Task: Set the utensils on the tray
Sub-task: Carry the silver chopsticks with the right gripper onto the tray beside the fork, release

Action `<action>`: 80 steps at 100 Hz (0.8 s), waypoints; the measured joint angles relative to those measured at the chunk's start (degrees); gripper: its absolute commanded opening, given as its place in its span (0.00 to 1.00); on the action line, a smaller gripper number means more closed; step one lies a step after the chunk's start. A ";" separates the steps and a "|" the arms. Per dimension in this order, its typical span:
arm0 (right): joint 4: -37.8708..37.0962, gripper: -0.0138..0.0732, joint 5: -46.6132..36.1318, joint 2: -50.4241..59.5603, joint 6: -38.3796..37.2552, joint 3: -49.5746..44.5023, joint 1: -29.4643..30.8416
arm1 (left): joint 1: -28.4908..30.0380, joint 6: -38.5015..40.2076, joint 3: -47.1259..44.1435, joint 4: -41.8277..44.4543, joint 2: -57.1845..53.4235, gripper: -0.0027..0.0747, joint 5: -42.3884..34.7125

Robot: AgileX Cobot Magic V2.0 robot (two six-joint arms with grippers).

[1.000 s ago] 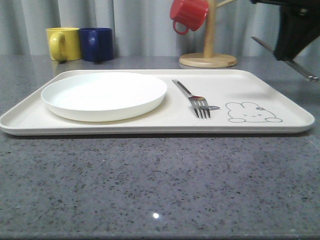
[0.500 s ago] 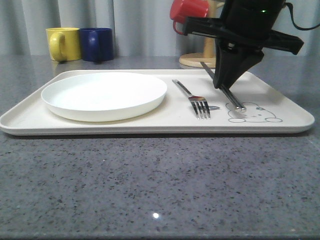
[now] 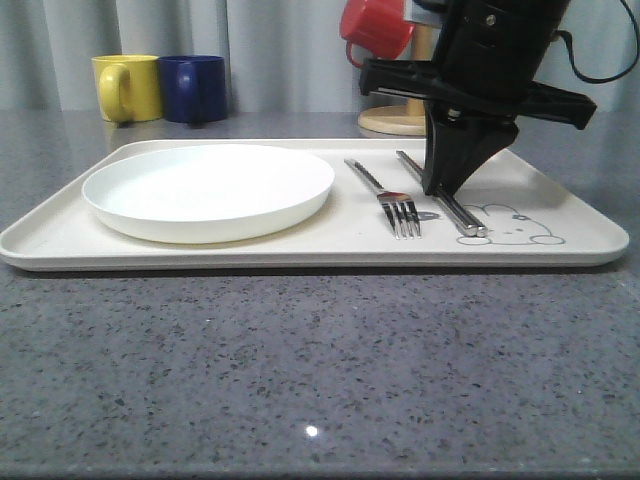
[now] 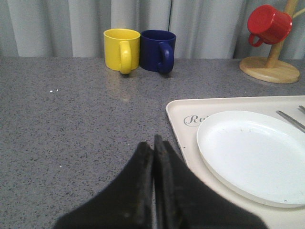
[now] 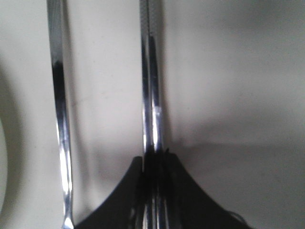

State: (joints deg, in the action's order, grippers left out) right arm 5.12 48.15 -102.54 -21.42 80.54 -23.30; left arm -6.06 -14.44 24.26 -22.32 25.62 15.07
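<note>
On the cream tray [image 3: 560, 200] lie a white plate [image 3: 208, 188] at the left and a silver fork [image 3: 388, 198] in the middle. Right of the fork, the metal chopsticks [image 3: 440, 195] lie low on the tray, and my right gripper [image 3: 437, 190] is shut on them. In the right wrist view the chopsticks [image 5: 151, 86] run out from between my right gripper's [image 5: 155, 155] black fingers, with the fork handle [image 5: 59, 109] beside them. My left gripper [image 4: 154, 141] is shut on nothing, over the grey table beside the tray's corner [image 4: 183, 121] and the plate [image 4: 252, 152].
A yellow mug [image 3: 127, 87] and a navy mug [image 3: 192, 88] stand behind the tray at the left. A wooden mug stand [image 3: 400, 120] with a red mug [image 3: 376, 28] stands behind the tray's right half. Grey speckled table [image 3: 300, 370] stretches in front of the tray.
My right arm has come in from the upper right with the chopsticks and lowered them from a tilt down flat onto the tray beside the fork.
</note>
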 measured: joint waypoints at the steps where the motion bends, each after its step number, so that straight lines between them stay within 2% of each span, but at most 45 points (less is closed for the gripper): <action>1: 0.00 0.30 0.00 0.00 0.00 0.00 0.00 | 0.00 0.00 0.00 0.00 0.00 0.01 0.00; 17: 0.00 0.49 -0.21 -0.22 0.00 0.00 0.00 | 0.00 0.00 0.00 0.00 0.00 0.01 0.00; 27: 0.00 0.56 -0.45 -0.22 0.00 0.00 0.00 | 0.00 0.00 0.00 0.00 0.00 0.01 0.00; 42: -0.60 0.57 -0.83 0.03 0.30 0.00 0.00 | 0.00 0.00 0.00 0.00 0.00 0.01 0.00; 59: -4.72 0.57 -0.02 3.19 0.69 0.00 0.22 | 0.00 0.00 0.00 0.00 0.00 0.01 0.00; 71: -5.87 0.57 0.89 7.56 3.15 0.00 2.88 | 0.00 0.00 0.00 0.00 0.00 0.01 0.00; 80: -6.41 0.57 2.04 10.42 5.53 0.00 7.24 | 0.00 0.00 0.00 0.00 0.00 0.01 0.00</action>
State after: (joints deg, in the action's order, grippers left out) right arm -1.28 50.20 -92.12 -15.89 80.54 -16.06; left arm -6.06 -14.44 24.26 -22.32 25.62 15.07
